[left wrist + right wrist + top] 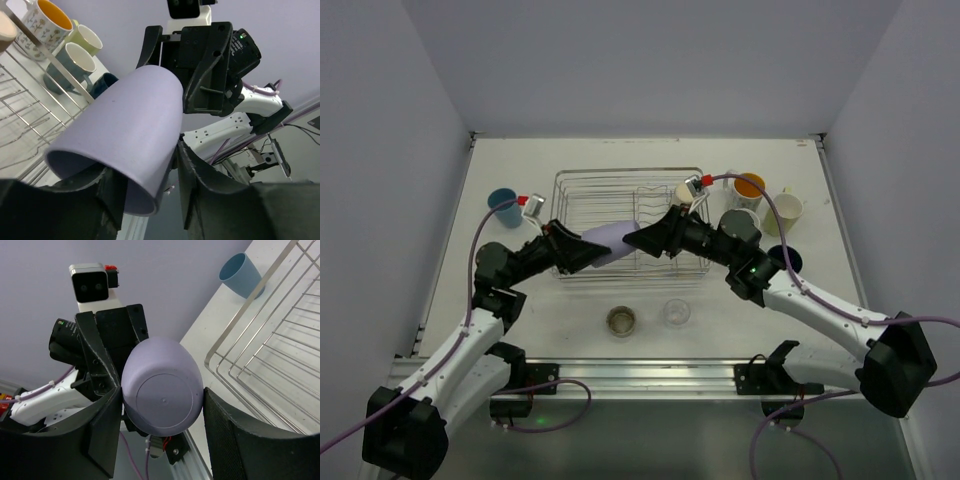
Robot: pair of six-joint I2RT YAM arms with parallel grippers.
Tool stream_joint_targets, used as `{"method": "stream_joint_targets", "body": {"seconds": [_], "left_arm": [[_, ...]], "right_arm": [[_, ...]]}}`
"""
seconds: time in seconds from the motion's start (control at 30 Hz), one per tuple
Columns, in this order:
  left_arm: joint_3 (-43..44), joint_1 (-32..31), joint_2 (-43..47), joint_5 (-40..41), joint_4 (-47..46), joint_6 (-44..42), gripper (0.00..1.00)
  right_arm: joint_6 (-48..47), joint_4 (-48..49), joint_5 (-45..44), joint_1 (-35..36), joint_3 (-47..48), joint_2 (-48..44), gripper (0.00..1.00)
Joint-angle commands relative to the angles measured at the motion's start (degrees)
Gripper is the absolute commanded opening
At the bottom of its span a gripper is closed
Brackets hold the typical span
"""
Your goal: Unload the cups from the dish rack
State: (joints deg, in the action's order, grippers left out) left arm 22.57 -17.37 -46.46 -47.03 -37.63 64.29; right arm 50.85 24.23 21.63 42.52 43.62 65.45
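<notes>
Lavender cup point(610, 243) hangs on its side high above the dish rack point(605, 205), its base pointing to the right gripper point(632, 238) and its mouth to the left gripper point(586, 251).

The only print that can be made out is a pattern of small leafy figures on the white mug point(748, 188) with the orange inside; it is too small to read as words.

Both arms reach forward and inward from their bases, forearms low and wrists bent toward each other, so the two grippers meet nose to nose over the rack. The right gripper pinches the cup's rounded base, one finger on each side. The left gripper's fingers straddle the rim, one at the mouth and one outside the wall; whether they press on it cannot be told, as they cover that part of the rim.

On the table point(570, 320), a blue cup point(503, 205) stands left of the rack, and a metal cup point(622, 321) and a clear glass point(677, 313) stand in front of it. To the right, beside the white mug, are a yellow-green cup point(785, 208) and a grey-blue mug point(740, 225). A dark blue cup point(790, 258) is half hidden behind the right arm.
</notes>
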Motion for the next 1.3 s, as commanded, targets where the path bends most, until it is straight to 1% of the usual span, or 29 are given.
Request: {"method": "stream_joint_targets", "body": {"seconds": [0.0, 0.03, 0.07, 0.1, 0.13, 0.17, 0.2, 0.23, 0.27, 0.33, 0.37, 0.4, 0.43, 0.47, 0.5, 0.53, 0.57, 0.6, 0.63, 0.67, 0.7, 0.73, 0.8, 0.83, 0.9, 1.0, 1.13, 1.27], "left_arm": [[0.46, -0.3, -0.21, 2.28, -5.0, 0.66, 0.42], [0.63, -0.3, -0.39, 2.46, -5.09, 0.57, 0.31], [0.72, -0.3, -0.65, 2.81, -5.0, 0.22, 0.24], [0.81, -0.3, -0.65, 3.51, -4.3, -0.04, 0.18], [1.33, -0.39, -0.57, 4.04, -3.17, -1.7, 0.11], [2.04, -0.3, -0.13, 4.83, -1.07, -3.19, 0.08], [2.83, -0.3, 0.22, 7.01, 4.87, -4.86, 0.05], [4.66, -0.3, 1.01, 8.34, 8.06, -8.53, 0.02], [5.9, -0.3, 1.28, 11.22, 14.71, -10.48, 0.01], [8.53, -0.3, 1.46, 13.88, 21.77, -14.35, 0.0], [11.94, -0.21, 1.02, 15.11, 29.2, -18.29, 0.0], [13.8, -0.21, 0.84, 18.95, 33.02, -20.33, 0.0], [17.82, -0.21, 0.58, 21.25, 37.06, -24.44, 0.0], [20.12, -0.21, -0.29, 23.62, 41.8, -26.74, 0.0], [22.24, -0.13, -0.82, 29.13, 48.98, -28.59, 0.0], [26.78, 0.14, -1.61, 32.05, 52.62, -30.61, 0.0], [29.18, 0.75, -3.27, 34.61, 55.88, -33.94, 0.0], [31.2, 1.36, -3.99, 39.16, 61.22, -35.45, 0.0], [34.7, 2.85, -4.86, 41.03, 63.1, -36.94, 0.0], [36.39, 3.73, -6.35, 42.79, 66.16, -39.48, 0.0], [37.71, 4.61, -7.24, 46.11, 67.58, -40.38, 0.0], [40.07, 6.62, -8.11, 46.67, 68.73, -42.47, 0.0], [41.67, 8.48, -11.01, 51.31, 71.81, -44.25, 0.0], [42.38, 10.58, -12.85, 51.59, 72.77, -45.99, 0.0], [42.56, 12.0, -14.44, 52.99, 75.06, -47.41, 0.0], [41.86, 12.09, -17.35, 54.58, 77.17, -48.73, 0.0], [41.42, 12.09, -22.17, 54.58, 78.76, -49.53, 0.0], [41.07, 12.09, -26.31, 54.41, 77.45, -49.35, 0.0]], "right_arm": [[2.32, 6.88, 1.66, 0.98, -0.72, 1.61, 0.18], [2.85, 7.23, 1.58, 1.16, -0.99, 2.39, 0.18], [3.2, 8.37, 1.66, 1.25, -1.25, 2.66, 0.18], [3.46, 8.81, 1.84, 1.33, -1.69, 2.93, 0.21], [3.73, 8.99, 1.93, 1.33, -1.87, 3.36, 0.38], [3.73, 8.91, 1.67, 1.33, -2.13, 3.28, 0.47], [3.64, 8.82, 1.58, 1.33, -2.57, 3.19, 0.57], [3.64, 8.56, 1.4, 1.33, -2.83, 2.58, 0.71], [3.47, 7.42, 0.27, 1.25, -3.44, 2.05, 0.77], [1.98, 5.67, -1.32, 1.33, -3.89, 0.74, 0.88], [1.28, 3.22, -2.72, 1.25, -4.06, -0.57, 0.97], [0.49, 1.63, -3.34, 1.33, -4.15, -1.37, 0.99], [-1.26, -0.13, -3.96, 1.33, -4.15, -1.99, 0.99], [-2.15, -3.28, -4.48, 1.33, -4.24, -2.69, 0.99], [-2.94, -4.53, -5.88, 1.25, -4.59, -4.18, 0.99], [-4.25, -5.85, -6.59, 1.25, -4.94, -4.97, 0.99], [-5.05, -8.56, -7.47, 1.25, -5.29, -5.85, 0.99], [-5.67, -10.24, -8.52, 1.33, -5.47, -7.51, 0.99], [-6.89, -12.17, -10.71, 1.33, -5.64, -8.23, 0.99], [-7.51, -15.49, -11.77, 1.33, -5.73, -9.02, 0.99], [-8.13, -16.75, -12.74, 1.33, -5.91, -10.5, 0.99], [-9.18, -17.89, -14.49, 1.33, -6.08, -11.21, 0.99], [-10.24, -20.7, -15.91, 1.33, -6.52, -12.62, 0.99], [-11.46, -21.58, -16.7, 1.33, -6.44, -13.76, 0.99], [-12.79, -23.96, -17.23, 1.33, -5.91, -14.38, 0.99], [-14.9, -26.33, -17.67, 1.25, -5.21, -14.56, 0.99], [-16.13, -27.3, -17.59, 1.33, -4.77, -14.21, 0.99], [-16.57, -26.6, -15.92, 1.25, -5.12, -14.12, 0.99]]}}
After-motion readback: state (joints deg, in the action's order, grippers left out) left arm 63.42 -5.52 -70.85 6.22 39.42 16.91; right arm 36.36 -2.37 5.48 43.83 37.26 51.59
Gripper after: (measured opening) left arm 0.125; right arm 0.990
